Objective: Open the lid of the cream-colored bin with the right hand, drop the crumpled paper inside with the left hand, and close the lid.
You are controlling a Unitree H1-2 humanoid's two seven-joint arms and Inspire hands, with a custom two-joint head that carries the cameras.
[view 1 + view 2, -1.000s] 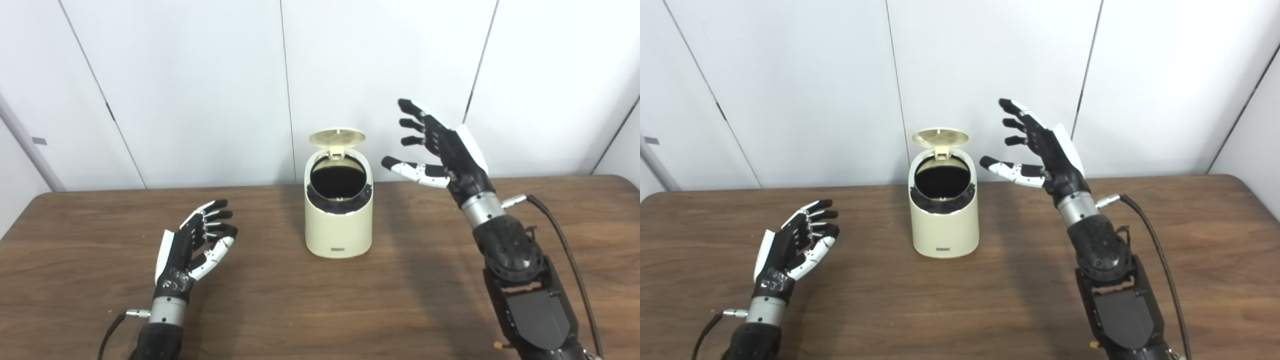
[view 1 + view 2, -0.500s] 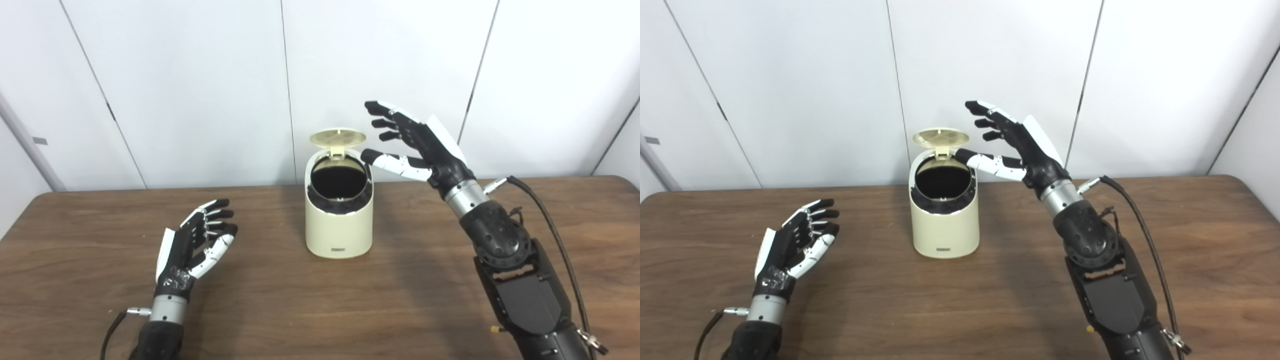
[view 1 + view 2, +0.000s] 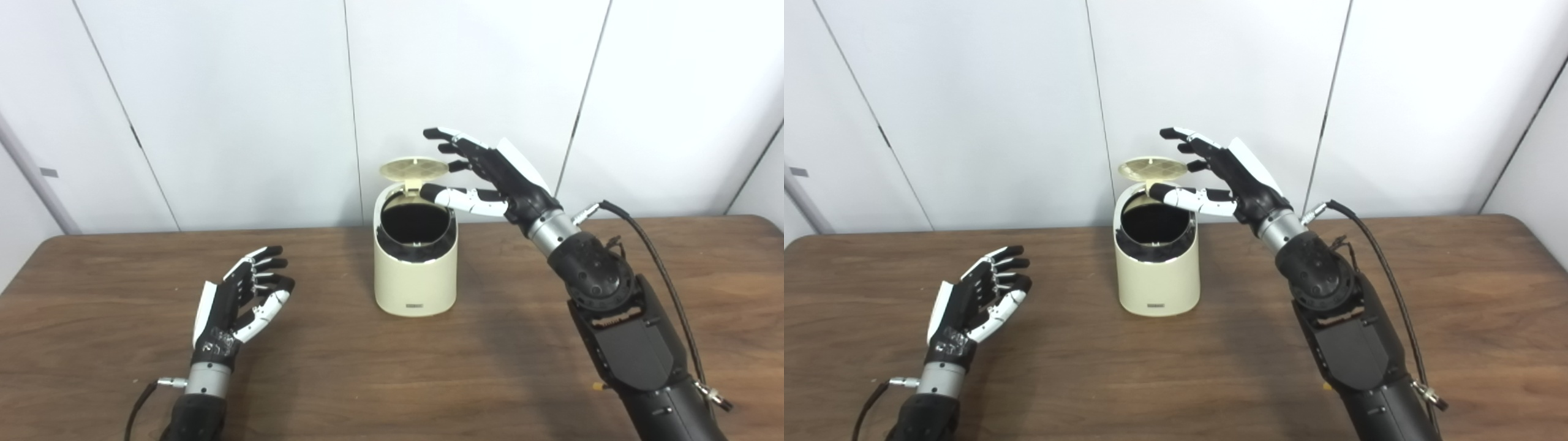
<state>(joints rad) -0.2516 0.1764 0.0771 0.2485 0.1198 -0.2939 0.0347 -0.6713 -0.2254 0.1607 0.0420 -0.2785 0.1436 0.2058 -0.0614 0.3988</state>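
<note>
**Lid up, no paper in sight, closing step pending**

Progress, judged from the layout: bin (image 3: 416,263) stood on the table (image 3: 392,367) with its lid (image 3: 413,167) raised upright at the back, mouth open and dark inside. So opening looked done. No crumpled paper was visible anywhere, not on the table and not in either hand; whether it lay inside the bin could not be told, the interior being too dark. What looked left: closing the lid.

Right hand (image 3: 490,177) was spread, fingers apart, holding nothing. Its fingers (image 3: 450,142) sat above and just right of the lid; its thumb (image 3: 450,196) reached across the bin's back rim, just below the lid near the hinge. Lid contact could not be confirmed. Posture read as set up to push the lid down, a guess only.

Left hand (image 3: 242,300) rested low, palm sideways, fingers loosely curled and apart, empty. The bin sat well apart from those fingers, off to their right.

View differences: the left eye view showed the thumb tip overlapping the rim's right back edge. The right eye view (image 3: 1206,177) put the thumb tip further across, in front of the hinge tab, and showed the topmost fingertip past the lid's right edge. Neither view showed the bin's bottom.
</note>
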